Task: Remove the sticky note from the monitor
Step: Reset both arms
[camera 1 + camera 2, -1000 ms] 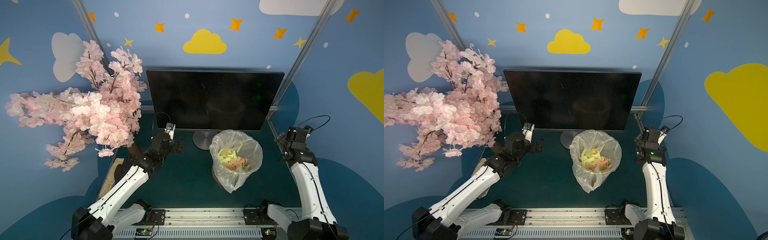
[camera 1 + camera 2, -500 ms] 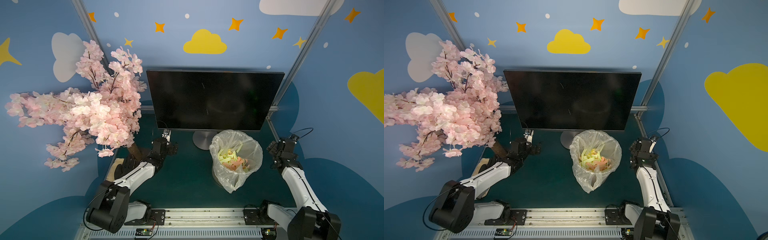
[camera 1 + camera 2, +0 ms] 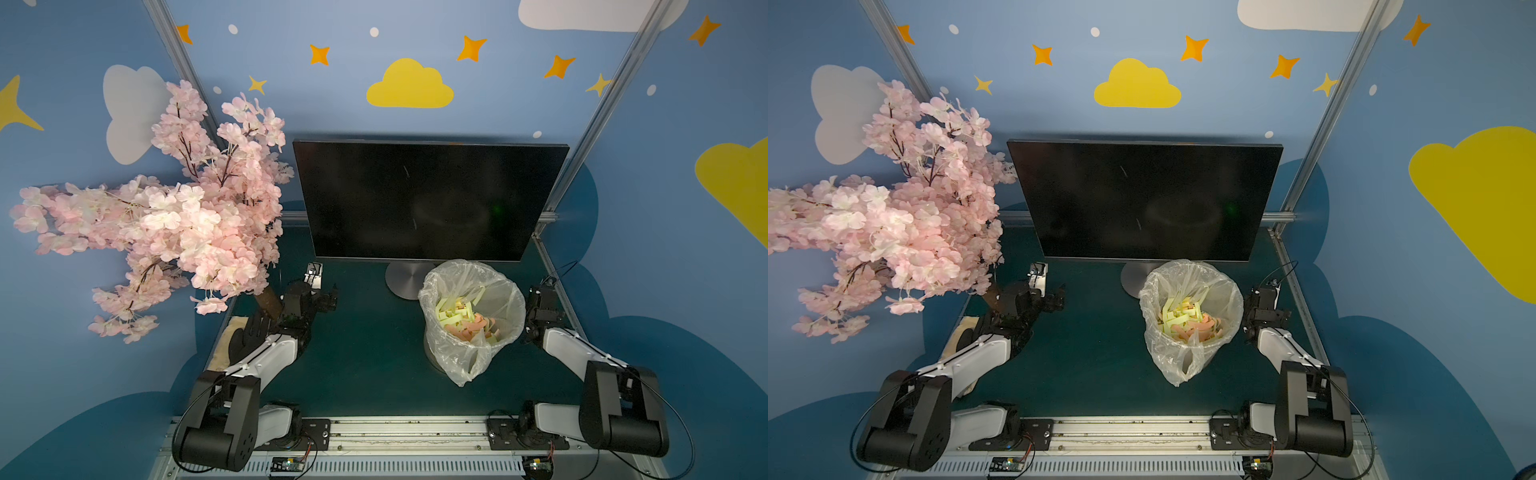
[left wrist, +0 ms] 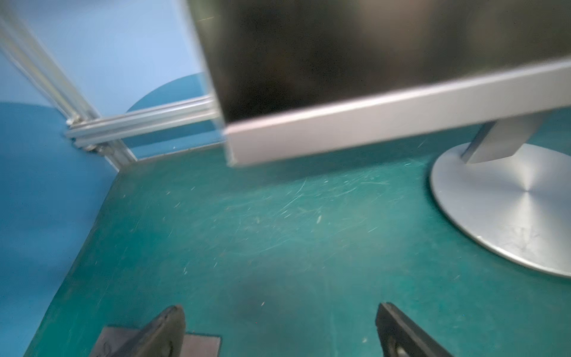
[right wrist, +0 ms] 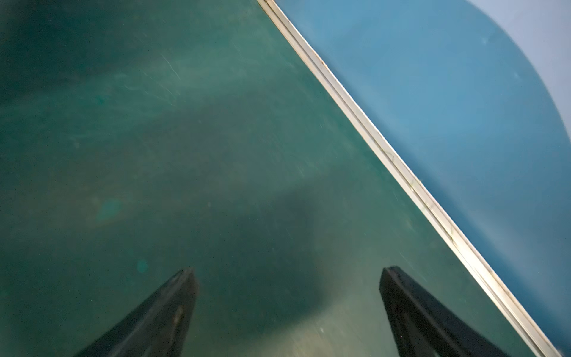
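The monitor [image 3: 428, 199] [image 3: 1142, 199] stands at the back of the green table on its round silver stand [image 3: 405, 278]. Its dark screen is bare; no sticky note shows on it in any view. My left gripper [image 3: 329, 298] [image 3: 1059, 297] is low over the table in front of the monitor's left lower corner [image 4: 234, 145]. It is open and empty [image 4: 279, 309]. My right gripper [image 3: 540, 297] [image 3: 1264, 301] is low by the table's right edge, beside the bin. It is also open and empty [image 5: 287, 272].
A bin lined with a clear bag [image 3: 471, 316] holds yellow-green and pink paper pieces, right of the stand. A pink blossom tree [image 3: 166, 216] overhangs the left side, its trunk [image 3: 270, 301] beside my left arm. An aluminium rail [image 5: 401, 173] edges the table on the right.
Both arms have folded back and come down towards the table's front. The left gripper is still near the monitor's lower left corner. Both grippers have stayed open.
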`<state>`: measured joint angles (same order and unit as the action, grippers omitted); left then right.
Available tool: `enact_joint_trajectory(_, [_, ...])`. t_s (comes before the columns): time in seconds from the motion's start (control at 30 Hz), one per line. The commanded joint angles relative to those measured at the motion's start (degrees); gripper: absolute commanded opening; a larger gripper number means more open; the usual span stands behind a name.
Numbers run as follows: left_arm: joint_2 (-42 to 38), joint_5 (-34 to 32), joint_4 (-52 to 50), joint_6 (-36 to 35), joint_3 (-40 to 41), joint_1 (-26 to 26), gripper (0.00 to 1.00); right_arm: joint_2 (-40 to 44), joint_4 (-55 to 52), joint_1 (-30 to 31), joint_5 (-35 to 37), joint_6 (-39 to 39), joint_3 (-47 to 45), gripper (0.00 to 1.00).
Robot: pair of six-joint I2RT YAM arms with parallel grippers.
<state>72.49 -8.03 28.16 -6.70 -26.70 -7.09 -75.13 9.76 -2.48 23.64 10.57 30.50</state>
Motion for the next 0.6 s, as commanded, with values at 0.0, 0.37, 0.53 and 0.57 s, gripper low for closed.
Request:
enact_joint_trajectory(0.0, [2.02, 5.27, 6.02, -0.54, 2.64, 0.24, 1.0, -1.33, 7.1, -0.18, -3.79, -3.41, 0.48, 0.98])
enact_joint_trajectory(0.37, [17.0, 6.44, 24.2, -0.44, 5.24, 0.94, 1.0, 2.2, 13.65, 0.36, -11.15, -5.28, -4.45, 0.96])
enact_joint_trajectory(0.53, [17.26, 7.11, 23.53, 0.3, 4.9, 1.82, 0.99, -2.57, 21.81, 3.16, -13.72, -5.88, -5.91, 0.93])
enact_joint_trajectory(0.57, [17.24, 7.19, 23.56, 0.29, 4.96, 1.82, 0.99, -4.88, 26.03, 4.47, -12.04, -7.2, -6.84, 0.92])
